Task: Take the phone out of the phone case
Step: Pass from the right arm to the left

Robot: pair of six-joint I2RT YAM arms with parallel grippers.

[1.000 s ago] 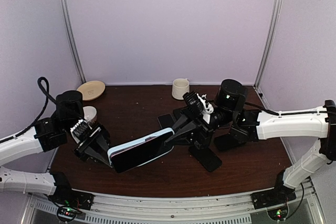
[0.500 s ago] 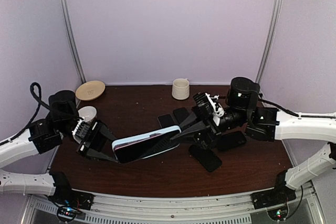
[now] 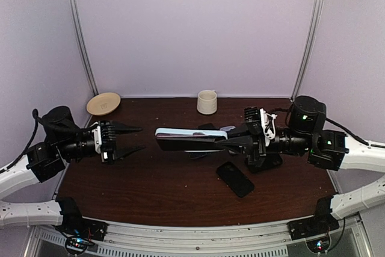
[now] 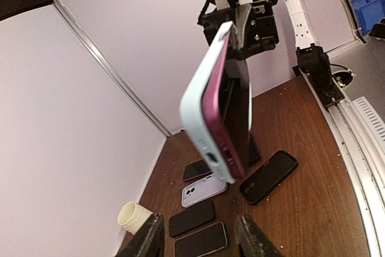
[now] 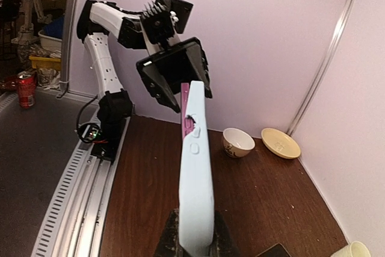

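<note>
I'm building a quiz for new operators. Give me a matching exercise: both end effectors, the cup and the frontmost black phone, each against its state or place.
Things:
1. left end effector
2. right end effector
3. cup
4. frontmost black phone

States or places:
A. lying flat on the table
B. open, holding nothing
C. upright at the far edge
D. shut on the cased phone

Pairs: 1-B, 2-D, 3-C, 4-A

Pale blue phone case (image 4: 194, 106); magenta phone (image 4: 213, 112); dark brown table (image 3: 168, 191); cream cup (image 3: 207, 102).
</note>
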